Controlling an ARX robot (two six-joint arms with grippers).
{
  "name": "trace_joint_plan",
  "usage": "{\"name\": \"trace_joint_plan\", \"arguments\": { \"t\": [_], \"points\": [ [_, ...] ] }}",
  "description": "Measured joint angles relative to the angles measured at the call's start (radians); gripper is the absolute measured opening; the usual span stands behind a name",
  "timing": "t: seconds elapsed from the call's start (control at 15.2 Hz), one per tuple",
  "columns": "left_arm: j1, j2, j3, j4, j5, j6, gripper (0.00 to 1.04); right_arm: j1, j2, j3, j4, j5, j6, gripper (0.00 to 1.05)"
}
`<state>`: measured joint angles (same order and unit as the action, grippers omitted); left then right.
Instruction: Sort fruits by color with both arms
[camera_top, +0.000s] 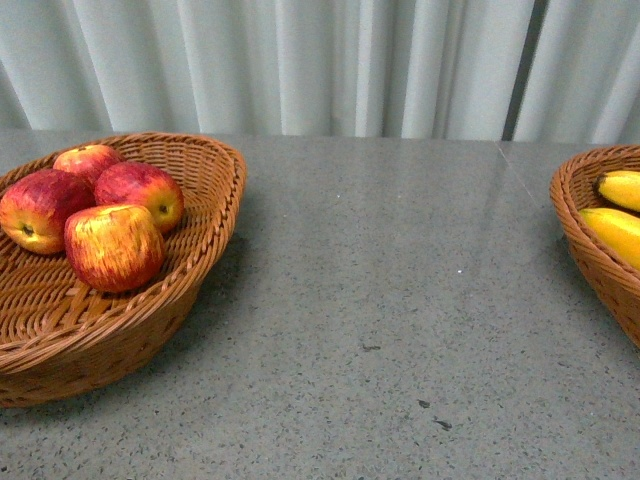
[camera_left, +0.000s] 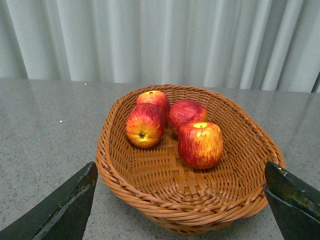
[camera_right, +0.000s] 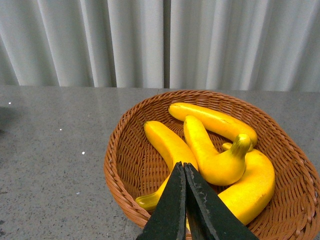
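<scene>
Several red apples with yellow streaks lie in a brown wicker basket at the left. Yellow bananas lie in a second wicker basket at the right edge. Neither arm shows in the front view. In the left wrist view my left gripper is open and empty, short of the apple basket, which holds the apples. In the right wrist view my right gripper is shut on nothing, just above the near rim of the banana basket, which holds several bananas.
Both baskets stand on a grey speckled table with a wide bare stretch between them. A pale pleated curtain hangs behind the table's far edge. A few small dark marks dot the near tabletop.
</scene>
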<state>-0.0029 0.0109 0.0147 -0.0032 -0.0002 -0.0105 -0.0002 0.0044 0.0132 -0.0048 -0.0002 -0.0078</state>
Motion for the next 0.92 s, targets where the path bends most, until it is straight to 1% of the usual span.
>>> {"name": "trace_joint_plan", "arguments": {
  "t": [0.13, 0.2, 0.26, 0.46, 0.66, 0.72, 0.79, 0.92],
  "points": [
    [0.0, 0.0, 0.0, 0.0, 0.0, 0.0, 0.98, 0.0, 0.0, 0.0, 0.0, 0.0, 0.0, 0.02],
    [0.0, 0.0, 0.0, 0.0, 0.0, 0.0, 0.98, 0.0, 0.0, 0.0, 0.0, 0.0, 0.0, 0.1],
    [0.0, 0.0, 0.0, 0.0, 0.0, 0.0, 0.98, 0.0, 0.0, 0.0, 0.0, 0.0, 0.0, 0.21],
    [0.0, 0.0, 0.0, 0.0, 0.0, 0.0, 0.98, 0.0, 0.0, 0.0, 0.0, 0.0, 0.0, 0.59],
    [0.0, 0.0, 0.0, 0.0, 0.0, 0.0, 0.98, 0.0, 0.0, 0.0, 0.0, 0.0, 0.0, 0.94],
    [0.0, 0.0, 0.0, 0.0, 0.0, 0.0, 0.98, 0.0, 0.0, 0.0, 0.0, 0.0, 0.001, 0.99],
    [0.0, 0.0, 0.0, 0.0, 0.0, 0.0, 0.98, 0.0, 0.0, 0.0, 0.0, 0.0, 0.0, 0.97],
    [0.0, 0.0, 0.0, 0.0, 0.0, 0.0, 0.98, 0.0, 0.0, 0.0, 0.0, 0.0, 0.0, 0.98]
  ]
}}
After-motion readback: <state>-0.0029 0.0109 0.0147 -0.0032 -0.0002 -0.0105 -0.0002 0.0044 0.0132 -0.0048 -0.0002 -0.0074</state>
